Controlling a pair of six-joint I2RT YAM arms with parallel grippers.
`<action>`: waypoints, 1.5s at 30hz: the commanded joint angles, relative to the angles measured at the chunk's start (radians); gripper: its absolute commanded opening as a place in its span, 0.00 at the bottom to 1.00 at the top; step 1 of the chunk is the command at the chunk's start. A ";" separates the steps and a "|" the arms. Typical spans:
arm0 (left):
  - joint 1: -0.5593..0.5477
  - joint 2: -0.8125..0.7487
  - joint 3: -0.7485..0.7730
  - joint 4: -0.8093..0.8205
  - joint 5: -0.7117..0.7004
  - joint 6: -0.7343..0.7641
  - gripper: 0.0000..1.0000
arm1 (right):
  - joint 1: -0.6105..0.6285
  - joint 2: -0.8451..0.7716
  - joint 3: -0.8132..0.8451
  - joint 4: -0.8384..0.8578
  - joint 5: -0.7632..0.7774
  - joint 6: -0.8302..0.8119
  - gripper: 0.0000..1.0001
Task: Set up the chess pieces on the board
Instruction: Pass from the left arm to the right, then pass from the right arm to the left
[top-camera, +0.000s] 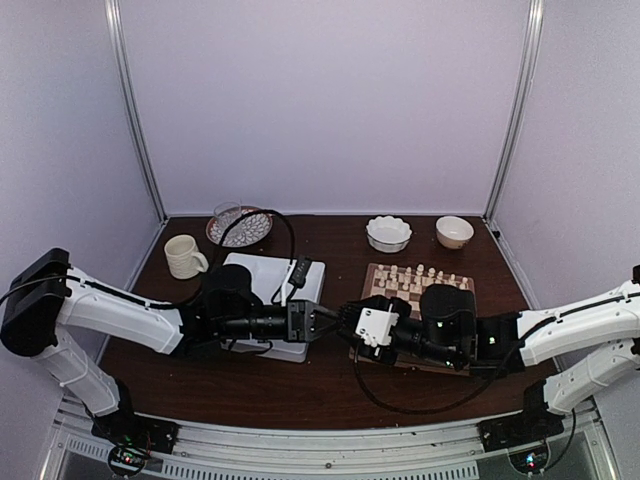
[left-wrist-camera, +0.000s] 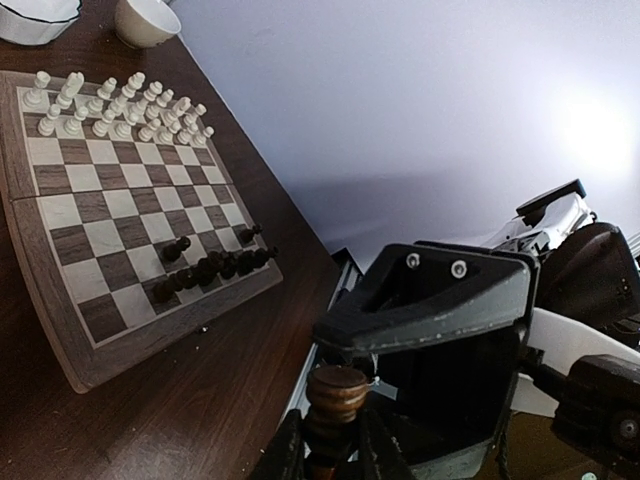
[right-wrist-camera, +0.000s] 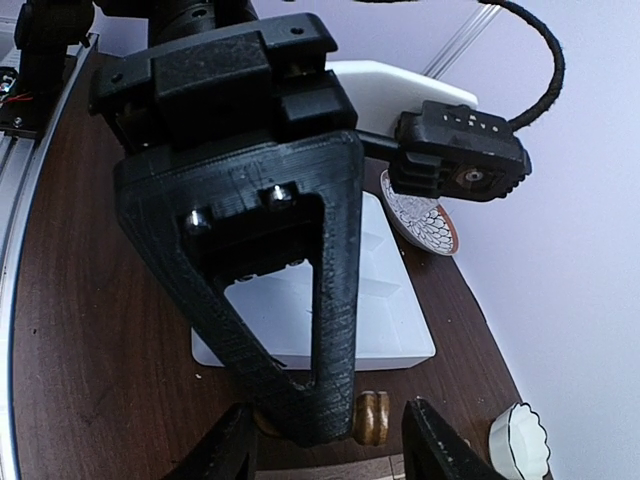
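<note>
In the left wrist view my left gripper (left-wrist-camera: 331, 447) is shut on a dark brown chess piece (left-wrist-camera: 336, 392), which stands up between its fingers. My right gripper (right-wrist-camera: 330, 447) faces it, open, with a finger on each side of the left gripper's tip and the piece's round head (right-wrist-camera: 372, 417); a gap shows on both sides. From above, the two grippers (top-camera: 322, 324) (top-camera: 346, 318) meet above the table left of the board (top-camera: 378, 272). On the board (left-wrist-camera: 70, 215), a row of dark chess pieces (left-wrist-camera: 210, 266) lines the near edge. Cream pieces (left-wrist-camera: 115, 105) fill the far rows.
A white divided tray (top-camera: 236, 264) lies under the left arm, with a black cable over it. At the back stand a cream mug (top-camera: 183, 256), a patterned plate (top-camera: 256, 229) with a glass, a scalloped white bowl (top-camera: 388, 232) and a small bowl (top-camera: 454, 231).
</note>
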 joint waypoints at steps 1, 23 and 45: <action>-0.003 0.018 0.036 0.030 0.019 0.008 0.18 | 0.007 -0.012 0.027 -0.003 -0.003 0.007 0.47; 0.018 -0.354 -0.007 -0.384 -0.227 0.292 0.58 | -0.010 -0.034 0.012 0.023 0.021 0.095 0.26; 0.030 -0.435 -0.343 0.124 -0.321 1.457 0.65 | -0.217 0.128 0.287 -0.086 -0.693 0.723 0.21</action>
